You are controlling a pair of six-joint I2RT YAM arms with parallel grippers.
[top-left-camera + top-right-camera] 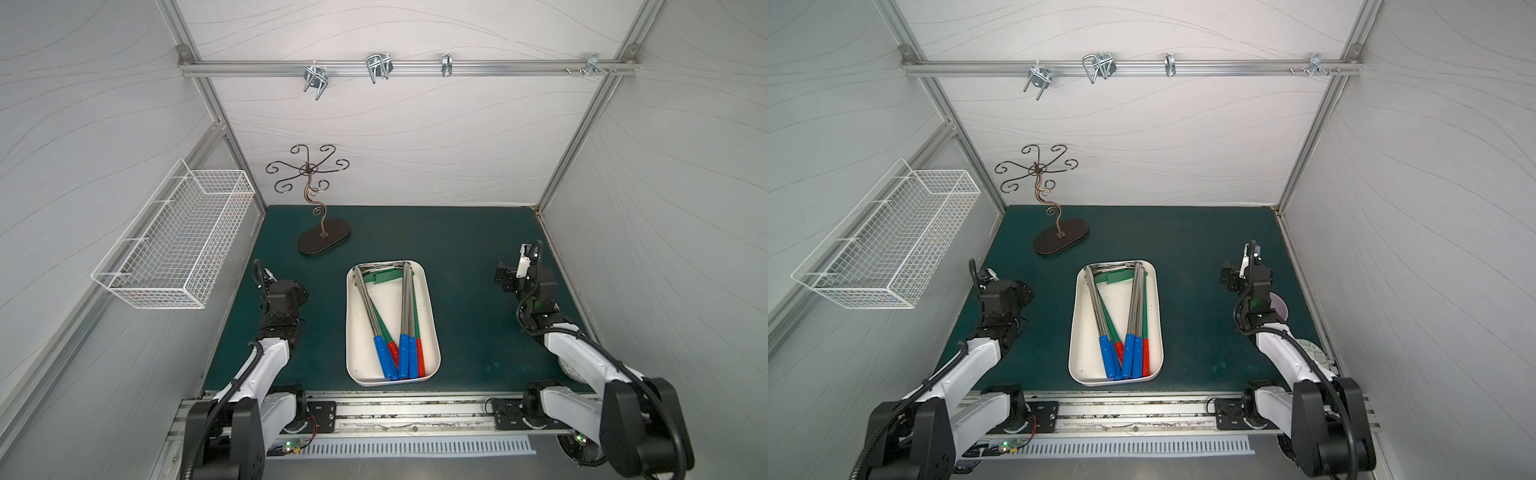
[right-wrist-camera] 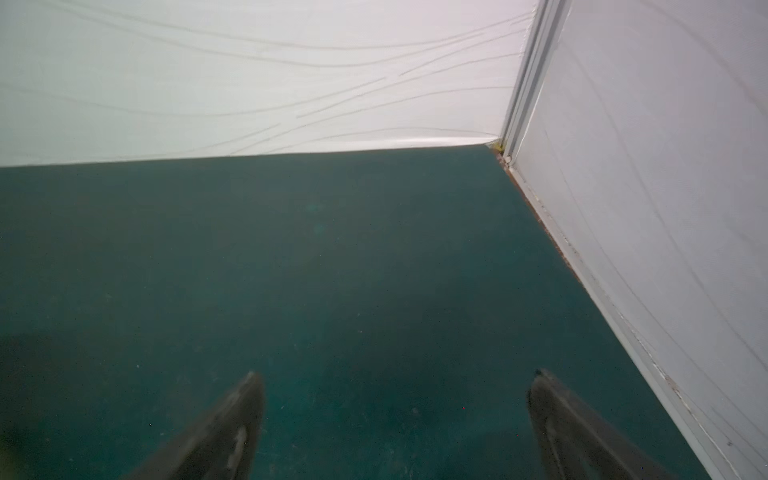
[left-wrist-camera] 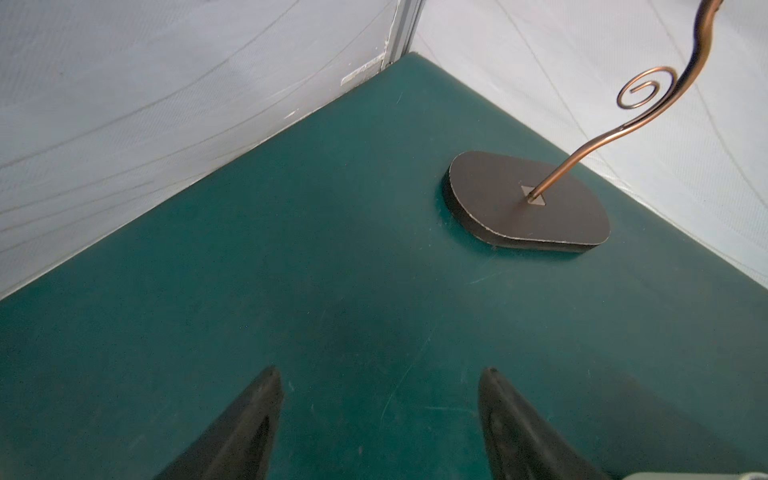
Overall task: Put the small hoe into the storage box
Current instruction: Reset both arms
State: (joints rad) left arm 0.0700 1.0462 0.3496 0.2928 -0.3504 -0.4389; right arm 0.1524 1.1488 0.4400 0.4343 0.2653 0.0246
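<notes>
Green mat: hoes inside storage box; left claw, right claw spread.

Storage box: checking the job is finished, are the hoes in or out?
In. The hoes lie inside the storage box, between its walls.

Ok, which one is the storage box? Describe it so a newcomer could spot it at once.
Start at the dark green mat covering the tabletop. Near its middle lies the storage box, a shallow cream-white tray with rounded corners. Unlike the white wire basket hung on the side wall, it is solid plastic and holds hoes with blue and red grips.
</notes>
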